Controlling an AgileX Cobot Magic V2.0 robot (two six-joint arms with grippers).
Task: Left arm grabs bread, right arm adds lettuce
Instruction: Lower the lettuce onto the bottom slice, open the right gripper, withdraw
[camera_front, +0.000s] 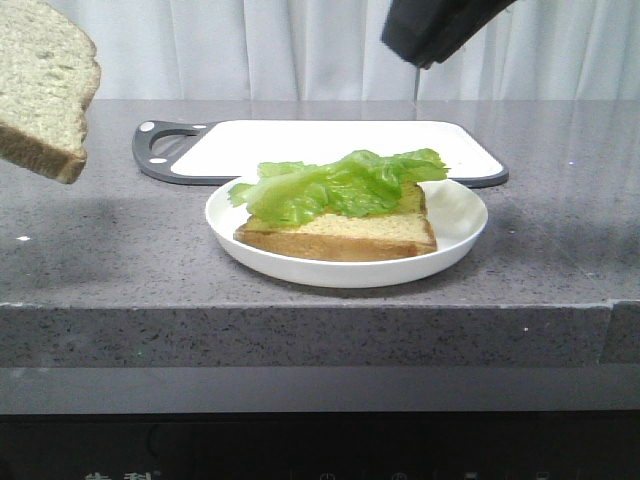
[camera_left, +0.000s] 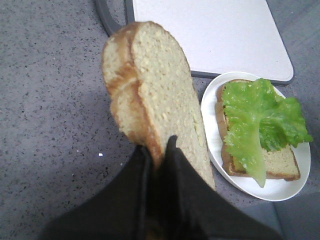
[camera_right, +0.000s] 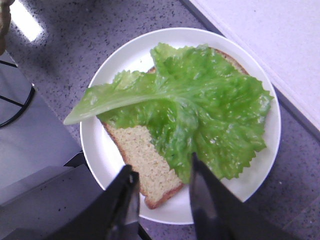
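Speckled grey counter (camera_front: 120, 270), ruffled lettuce (camera_front: 345, 182) on crusty slice (camera_front: 340, 236), round plate (camera_front: 455, 240)

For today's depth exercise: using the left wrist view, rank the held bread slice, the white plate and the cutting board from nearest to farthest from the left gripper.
1. Bread slice: clamped in the left gripper.
2. White plate: on the counter beside the held slice, carrying the lettuce-topped slice.
3. Cutting board: beyond the plate, farthest away.
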